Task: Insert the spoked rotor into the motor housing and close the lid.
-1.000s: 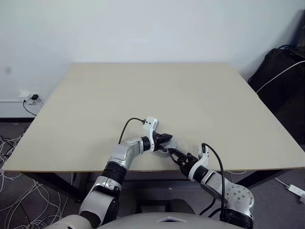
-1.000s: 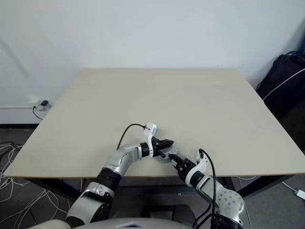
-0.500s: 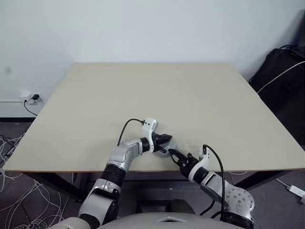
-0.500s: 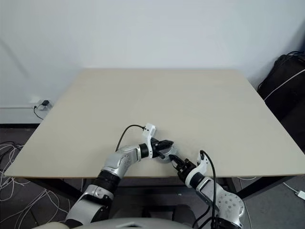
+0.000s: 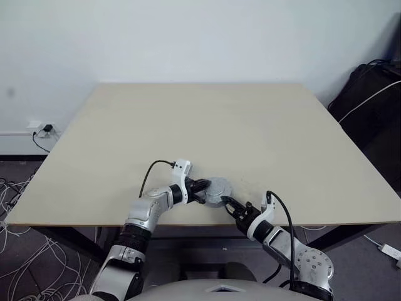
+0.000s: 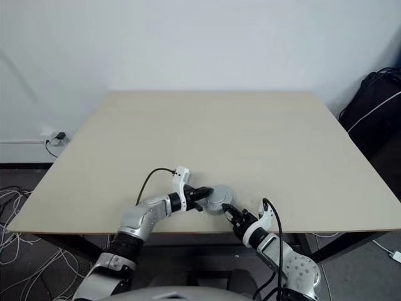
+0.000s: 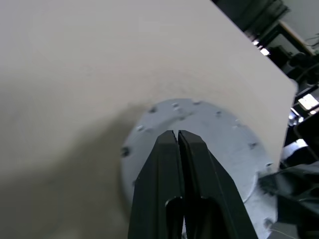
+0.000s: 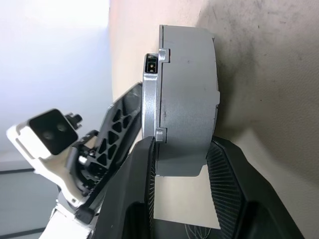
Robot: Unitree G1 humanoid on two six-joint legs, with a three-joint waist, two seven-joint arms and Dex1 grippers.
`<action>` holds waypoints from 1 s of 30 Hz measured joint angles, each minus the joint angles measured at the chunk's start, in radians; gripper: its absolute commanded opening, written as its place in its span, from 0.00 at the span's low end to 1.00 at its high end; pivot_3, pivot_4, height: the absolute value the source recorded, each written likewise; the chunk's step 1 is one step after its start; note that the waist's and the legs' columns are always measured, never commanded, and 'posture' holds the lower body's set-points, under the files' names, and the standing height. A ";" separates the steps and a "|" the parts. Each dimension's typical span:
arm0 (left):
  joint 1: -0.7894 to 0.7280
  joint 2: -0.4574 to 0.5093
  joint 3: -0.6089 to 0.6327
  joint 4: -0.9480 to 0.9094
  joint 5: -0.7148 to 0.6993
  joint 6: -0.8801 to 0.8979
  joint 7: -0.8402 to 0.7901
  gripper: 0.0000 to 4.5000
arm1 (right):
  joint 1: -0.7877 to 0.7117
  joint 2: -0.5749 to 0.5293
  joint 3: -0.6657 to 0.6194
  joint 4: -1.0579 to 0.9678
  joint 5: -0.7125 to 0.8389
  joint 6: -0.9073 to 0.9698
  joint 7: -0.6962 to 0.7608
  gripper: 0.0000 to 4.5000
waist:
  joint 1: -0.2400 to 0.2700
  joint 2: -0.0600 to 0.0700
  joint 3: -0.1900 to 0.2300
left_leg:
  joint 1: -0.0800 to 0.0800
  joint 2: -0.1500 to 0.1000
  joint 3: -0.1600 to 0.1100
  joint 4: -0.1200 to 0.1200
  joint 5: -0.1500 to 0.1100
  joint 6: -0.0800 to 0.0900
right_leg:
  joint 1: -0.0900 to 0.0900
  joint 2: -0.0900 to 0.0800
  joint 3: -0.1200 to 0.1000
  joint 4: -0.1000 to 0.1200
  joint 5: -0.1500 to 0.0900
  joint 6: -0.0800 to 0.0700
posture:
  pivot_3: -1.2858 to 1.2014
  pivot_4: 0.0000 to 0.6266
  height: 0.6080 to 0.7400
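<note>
**Closed grey motor unit held at the near edge of the worktop**

From where I stand, a round grey assembly sits on the pale worktop [image 5: 200, 125] close to its near edge, a little right of the middle. The lid [image 7: 209, 134] is on top: a flat grey disc, plain face up, with a ring of small dark screw holes around its border. Under it is the motor housing [image 8: 192, 94], a thick grey drum whose side wall shows in the right wrist view, with a thin flange and a small dark notch where lid and body meet. The windings and the spoked rotor cannot be seen from outside; whether the rotor is inside I cannot tell.

The right end effector [image 5: 231, 204] comes in from the near right and grips the assembly by its edge: one black finger [image 8: 139, 179] is on the lid side and the other on the base side, so the jaws are held part open by the thickness of the unit.

The left end effector [image 5: 203, 188] reaches in from the left, its two fingers [image 7: 164, 164] pressed together with no gap, holding nothing. Its tips lie over the lid's top face, near its left edge; whether they touch it I cannot tell.

A dark bag [image 5: 366, 100] with a white cable stands on the floor past the right side of the worktop, and loose cables [image 5: 19, 194] lie on the floor to the left.
</note>
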 measured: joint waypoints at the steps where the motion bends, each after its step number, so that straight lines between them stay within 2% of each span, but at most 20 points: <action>1: 0.012 0.002 0.002 -0.010 0.001 0.000 0.008 0.03 | 0.001 0.000 0.003 -0.001 0.001 -0.001 0.000 0.27 | 0.000 0.000 0.000 | 0.000 0.000 0.000 0.000 0.000 0.000 | 0.000 0.000 0.000 0.000 0.000 0.000 | 0.52 0.00 1.00; 8: 0.121 -0.037 0.064 -0.064 -0.003 -0.129 0.106 0.03 | 0.011 -0.005 0.014 -0.004 0.017 -0.019 0.000 0.27 | 0.001 0.000 0.002 | -0.001 0.000 0.001 -0.001 0.000 0.000 | -0.001 0.000 0.001 0.000 0.000 0.000 | 0.52 0.00 1.00; 12: 0.189 -0.043 0.100 -0.155 -0.025 -0.182 0.133 0.03 | 0.018 -0.005 0.015 -0.004 0.032 -0.024 0.000 0.27 | 0.002 0.000 0.005 | -0.002 0.000 0.001 -0.002 0.000 0.000 | -0.003 -0.001 0.001 0.000 -0.001 -0.001 | 0.52 0.00 1.00; 14: 0.217 -0.052 0.129 -0.204 -0.075 -0.164 0.134 0.03 | 0.022 -0.005 0.015 -0.004 0.039 -0.033 0.000 0.27 | 0.002 0.001 0.005 | -0.002 0.000 0.002 -0.002 0.000 0.000 | -0.003 -0.001 0.001 -0.001 -0.001 -0.001 | 0.52 0.00 1.00; 17: 0.227 -0.076 0.194 -0.244 -0.186 -0.046 0.158 0.03 | 0.022 -0.005 0.015 -0.004 0.054 -0.039 0.000 0.27 | 0.003 0.000 0.007 | -0.002 0.000 0.001 -0.002 0.000 0.000 | -0.003 0.000 0.001 -0.001 -0.001 -0.001 | 0.52 0.00 1.00; 20: 0.275 -0.109 0.266 -0.298 -0.336 0.057 0.176 0.16 | 0.022 -0.003 0.015 -0.007 0.083 -0.046 0.000 0.27 | 0.002 -0.001 0.009 | -0.002 0.000 0.001 -0.002 0.000 0.000 | -0.003 0.000 0.000 -0.001 -0.001 0.000 | 0.52 0.00 1.00; 30: 0.384 -0.113 0.300 -0.376 -0.608 0.236 0.233 0.91 | -0.008 -0.015 0.037 -0.048 0.150 -0.068 -0.008 0.27 | 0.002 -0.003 0.013 | -0.002 0.000 0.001 -0.002 0.000 0.000 | -0.002 0.000 0.000 -0.001 -0.002 -0.001 | 0.52 0.00 1.00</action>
